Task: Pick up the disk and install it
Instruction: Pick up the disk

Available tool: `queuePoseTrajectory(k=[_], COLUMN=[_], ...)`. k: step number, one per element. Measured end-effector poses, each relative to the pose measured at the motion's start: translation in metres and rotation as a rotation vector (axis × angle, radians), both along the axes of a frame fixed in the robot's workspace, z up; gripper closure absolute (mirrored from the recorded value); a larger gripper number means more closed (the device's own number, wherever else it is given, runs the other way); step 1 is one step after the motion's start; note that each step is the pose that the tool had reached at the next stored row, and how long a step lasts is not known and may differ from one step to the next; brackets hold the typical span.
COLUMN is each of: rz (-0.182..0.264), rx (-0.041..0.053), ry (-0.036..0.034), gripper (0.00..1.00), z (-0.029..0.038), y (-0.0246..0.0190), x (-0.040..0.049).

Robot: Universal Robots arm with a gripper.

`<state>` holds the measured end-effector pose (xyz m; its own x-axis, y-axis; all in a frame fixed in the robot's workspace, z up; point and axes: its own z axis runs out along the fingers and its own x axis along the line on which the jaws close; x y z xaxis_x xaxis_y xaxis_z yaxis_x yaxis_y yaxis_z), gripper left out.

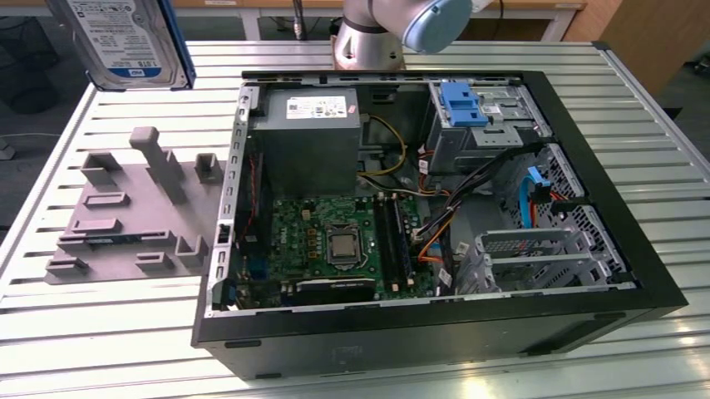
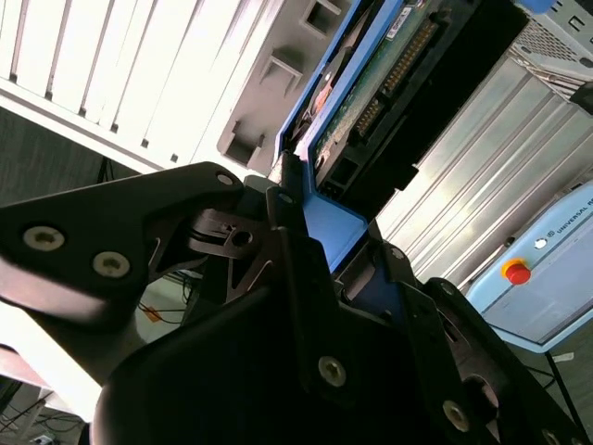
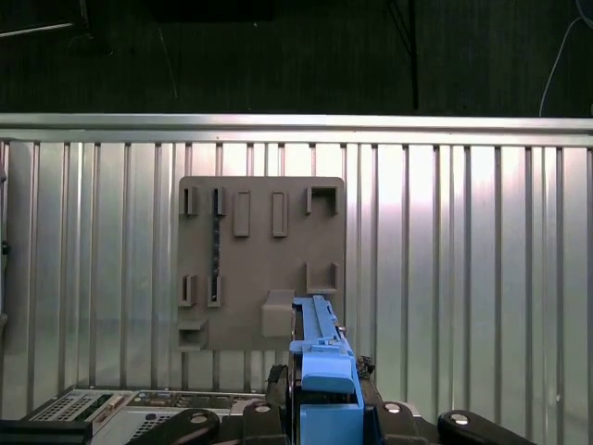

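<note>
The disk (image 1: 122, 41), a silver drive with a white-and-blue label in a blue frame, hangs upright high above the table at the exterior view's upper left, over the grey holder plate (image 1: 133, 208). In the second wrist view my gripper (image 2: 334, 232) is shut on the blue frame, and the disk (image 2: 371, 83) shows its green circuit board side beyond the black fingers (image 2: 287, 250). In the first wrist view my gripper (image 3: 324, 380) clamps the disk (image 3: 320, 348), seen edge-on, above the holder plate (image 3: 259, 260).
The open computer case (image 1: 222, 249) lies on the slatted metal table (image 1: 111, 332), with a grey power supply (image 1: 305, 125), a motherboard (image 1: 332, 241) and loose cables. A drive bay with a blue bracket (image 1: 466, 104) sits in its far corner. The arm's base (image 1: 388, 33) stands behind the case.
</note>
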<state>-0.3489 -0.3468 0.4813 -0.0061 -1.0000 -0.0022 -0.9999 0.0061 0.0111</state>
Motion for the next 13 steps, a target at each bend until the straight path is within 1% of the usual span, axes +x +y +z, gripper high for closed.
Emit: queuePoseTrajectory(k=[13], rz=[0.000], rx=[0.0000], ry=[0.0000], gripper=[0.64], z=[0.0000], y=[0.0000], x=[0.0068])
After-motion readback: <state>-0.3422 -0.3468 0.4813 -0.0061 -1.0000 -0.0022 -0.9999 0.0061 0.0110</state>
